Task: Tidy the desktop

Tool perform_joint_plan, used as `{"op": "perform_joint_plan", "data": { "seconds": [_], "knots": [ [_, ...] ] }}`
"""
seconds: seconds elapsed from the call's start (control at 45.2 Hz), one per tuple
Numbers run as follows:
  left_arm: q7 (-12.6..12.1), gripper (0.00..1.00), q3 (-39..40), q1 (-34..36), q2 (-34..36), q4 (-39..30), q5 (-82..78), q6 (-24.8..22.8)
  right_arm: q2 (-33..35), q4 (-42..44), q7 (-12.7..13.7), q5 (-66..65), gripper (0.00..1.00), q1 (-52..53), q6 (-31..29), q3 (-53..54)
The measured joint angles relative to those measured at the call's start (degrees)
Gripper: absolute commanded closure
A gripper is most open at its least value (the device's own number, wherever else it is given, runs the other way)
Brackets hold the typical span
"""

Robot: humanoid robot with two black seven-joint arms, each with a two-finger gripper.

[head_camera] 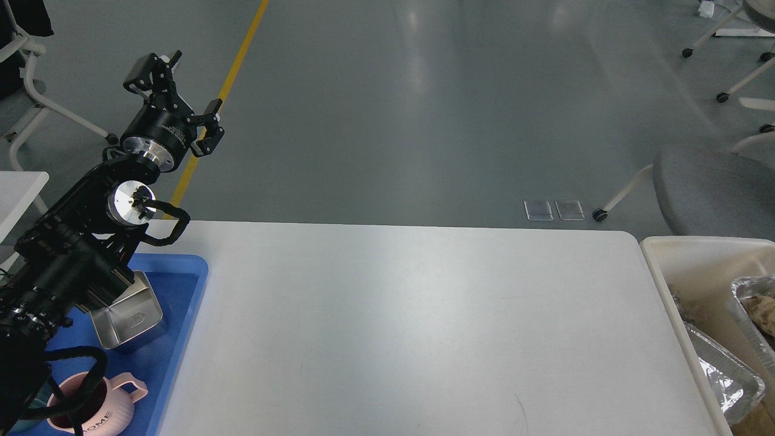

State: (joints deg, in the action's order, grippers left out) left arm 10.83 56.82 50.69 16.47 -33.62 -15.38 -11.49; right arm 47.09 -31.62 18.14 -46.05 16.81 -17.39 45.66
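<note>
The desktop is a large white tabletop with rounded corners, and its surface shows bare. My left gripper is raised above the floor beyond the desktop's far left corner. It is open and nothing sits between its fingers. My right gripper is out of view. At the right edge, a foil tray with crumpled brown paper is held by my right gripper over the cream-white bin, which has another foil tray in it.
A blue tray at the left edge of the desktop holds a steel container and a pink cup, partly under my left arm. A grey chair stands behind the bin.
</note>
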Motion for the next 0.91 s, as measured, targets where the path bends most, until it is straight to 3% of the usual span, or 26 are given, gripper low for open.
{"op": "perform_joint_plan", "data": {
  "seconds": [0.265, 0.354, 0.376, 0.398, 0.42, 0.553, 0.907],
  "knots": [
    [0.8, 0.04, 0.1, -0.8, 0.1, 0.0, 0.0, 0.0, -0.5, 0.6, -0.6, 0.0, 1.0, -1.8, 0.6, 0.0],
    [0.8, 0.04, 0.1, -1.0, 0.1, 0.0, 0.0, 0.0, -1.0, 1.2, -1.7, 0.0, 0.66, -2.1, 0.6, 0.0],
    [0.8, 0.04, 0.1, -1.1, 0.1, 0.0, 0.0, 0.0, -1.3, 1.6, -2.2, 0.0, 0.5, -2.1, 0.6, 0.0],
    [0.8, 0.04, 0.1, -1.1, 0.1, 0.0, 0.0, 0.0, -1.6, 1.9, -2.7, 0.0, 0.18, -2.1, 0.6, 0.1],
    [0.8, 0.04, 0.1, -1.1, 0.1, 0.0, 0.0, 0.0, -1.9, 2.3, -3.1, 0.0, 0.0, -2.1, 0.7, 0.1],
    [0.8, 0.04, 0.1, -1.1, 0.1, 0.0, 0.0, 0.0, -3.0, 4.6, -4.5, 0.2, 0.0, -2.1, 0.8, 0.5],
    [0.5, 0.03, 0.1, -1.0, 0.1, 0.0, -0.6, -0.5, -3.5, 5.5, -4.4, 1.7, 0.0, -0.8, 2.1, 4.0]
  ]
}}
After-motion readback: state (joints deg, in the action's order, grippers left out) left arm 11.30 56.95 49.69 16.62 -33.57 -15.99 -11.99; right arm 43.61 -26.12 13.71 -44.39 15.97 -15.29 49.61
